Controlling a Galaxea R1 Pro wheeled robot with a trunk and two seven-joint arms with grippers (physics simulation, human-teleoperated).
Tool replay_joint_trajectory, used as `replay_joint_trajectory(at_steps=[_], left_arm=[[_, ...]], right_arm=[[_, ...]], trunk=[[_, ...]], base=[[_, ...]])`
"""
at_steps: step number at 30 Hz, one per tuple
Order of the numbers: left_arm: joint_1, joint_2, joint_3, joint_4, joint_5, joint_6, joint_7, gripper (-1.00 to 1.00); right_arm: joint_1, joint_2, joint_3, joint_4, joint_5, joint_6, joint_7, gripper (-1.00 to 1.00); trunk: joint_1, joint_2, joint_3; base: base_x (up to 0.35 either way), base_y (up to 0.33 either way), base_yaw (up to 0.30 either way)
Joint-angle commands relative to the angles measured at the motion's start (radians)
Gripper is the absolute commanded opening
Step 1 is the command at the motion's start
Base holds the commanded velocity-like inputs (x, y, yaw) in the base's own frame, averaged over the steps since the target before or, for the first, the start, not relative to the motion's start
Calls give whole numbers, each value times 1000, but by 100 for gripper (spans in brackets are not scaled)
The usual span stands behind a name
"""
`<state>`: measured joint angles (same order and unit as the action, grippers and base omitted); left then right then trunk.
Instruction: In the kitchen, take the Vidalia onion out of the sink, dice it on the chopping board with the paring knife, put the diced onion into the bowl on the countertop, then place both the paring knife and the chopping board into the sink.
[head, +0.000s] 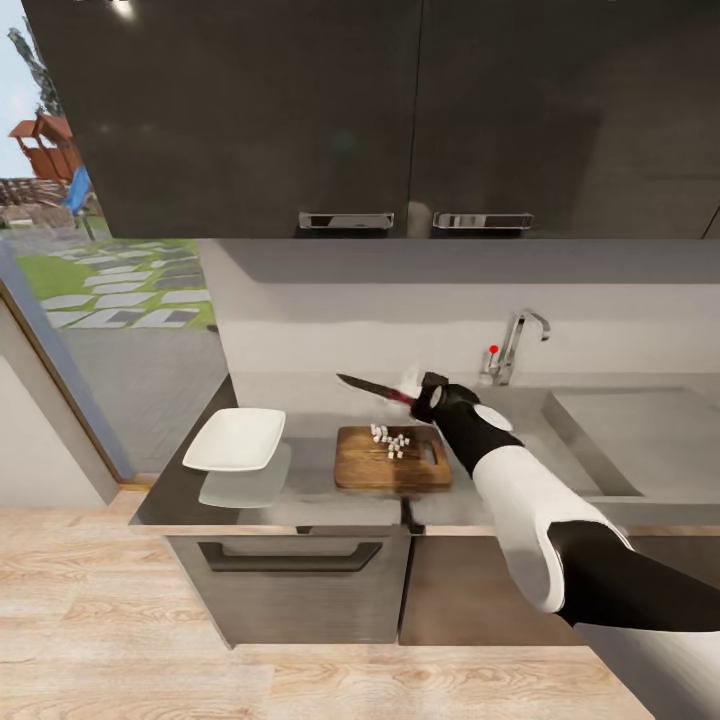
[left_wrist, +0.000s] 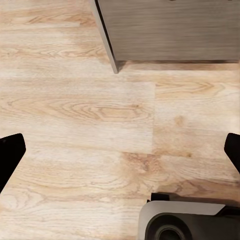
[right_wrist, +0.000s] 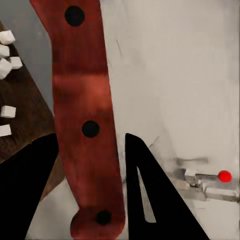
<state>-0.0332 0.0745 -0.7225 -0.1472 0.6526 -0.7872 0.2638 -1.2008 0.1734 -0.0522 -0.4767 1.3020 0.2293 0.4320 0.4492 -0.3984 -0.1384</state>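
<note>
Head view: right gripper (head: 428, 392) holds the knife (head: 372, 388) above the back edge of the board (head: 392, 458), blade pointing away from the sink (head: 600, 440), toward the window side. Diced onion (head: 391, 440) sits as a small pile of white cubes on the board, nearer its handle slot. Bowl (head: 235, 439) stands on the counter (head: 300, 490) on the far side of the board from the sink, apart from it, with nothing in it that I can see. Dicing looks done; transfer to the bowl is next.

Left wrist view: left gripper (left_wrist: 120, 150) is spread wide, nothing between the fingers, pointed down at the wood floor (left_wrist: 75, 115) by a cabinet corner.

Right wrist view: fingers (right_wrist: 30, 180) pinch the red riveted knife handle (right_wrist: 85, 115) on both sides; grip sits low on the handle. Cubes (right_wrist: 7, 50) and board edge beside it, tap knob (right_wrist: 224, 175) opposite.

Advice: keep the blade level and clear of the pile. To move the cubes, likely bring the free left arm up, tilt the board over the bowl and sweep slowly so nothing spills onto the counter.
</note>
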Motion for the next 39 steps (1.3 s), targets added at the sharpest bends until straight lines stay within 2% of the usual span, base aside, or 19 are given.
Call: replay_joint_trajectory(at_steps=[1,4,5,8,9,10,14,16,19,20,22,24,27,28,30,32,39], left_arm=[[-1,1,-9,-2,1,-1,9,100],[-1,1,-9,-2,1,-1,9,100],[-1,1,-9,-2,1,-1,9,100],[-1,1,-9,-2,1,-1,9,100],[-1,1,-9,-1,1,0,9,100],[-1,1,-9,-1,1,0,9,100],[-1,1,-8,0,1,0,10,100],[-1,0,-7,0,1,0,11,100],[-1,-1,-6,0,1,0,11,100],[-1,-2,-6,0,1,0,11,100],[-1,-3,-6,0,1,0,11,100],[-1,-4,-6,0,1,0,11,100],[-1,-2,-6,0,1,0,11,100],[-1,-2,-6,0,2,0,11,100],[-1,-1,-6,0,2,0,11,100],[-1,-1,-6,0,2,0,11,100],[-1,-16,-6,4,2,2,14,100]], right_arm=[[0,1,-6,-67,-24,5,61,-100],[0,1,-20,-141,-53,19,118,-100],[0,1,-46,-147,-56,21,123,-100],[0,1,-245,-153,-75,18,134,-100],[0,1,-331,-154,-77,16,143,-100],[0,1,-380,-153,-79,14,150,-100],[0,1,-511,-139,-83,6,169,-100],[1,-21,-618,-136,-83,-3,188,-100],[5,-38,-738,-137,-83,-7,194,-100],[5,-47,-765,-137,-82,-8,194,-100],[6,-71,-789,-138,-81,-9,188,-100],[7,-103,-796,-138,-81,-9,187,-100],[22,-122,-803,-143,-81,-7,183,-100],[25,-125,-809,-147,-82,-5,182,-100],[29,-129,-853,-151,-82,-5,181,-100],[30,-129,-879,-149,-81,-5,178,-100],[32,-128,-890,-141,-79,4,177,-100]], trunk=[[1,-2,-2],[1,-2,-2],[1,-2,-2],[1,-2,-2],[1,-2,-2],[1,-2,-2],[1,-2,-2],[1,-2,-2],[1,-2,-2],[1,-2,-2],[1,-2,-2],[1,-2,-2],[1,-2,-2],[1,-2,-2],[1,-2,-2],[1,-2,-2],[1,-2,-2]], base=[[0,0,0],[0,0,0],[0,0,0],[0,0,0],[0,0,0],[0,0,0],[0,0,0],[0,0,0],[0,0,0],[0,0,0],[0,0,0],[0,0,0],[0,0,0],[0,0,0],[0,0,0],[0,0,0],[150,-165,0]])
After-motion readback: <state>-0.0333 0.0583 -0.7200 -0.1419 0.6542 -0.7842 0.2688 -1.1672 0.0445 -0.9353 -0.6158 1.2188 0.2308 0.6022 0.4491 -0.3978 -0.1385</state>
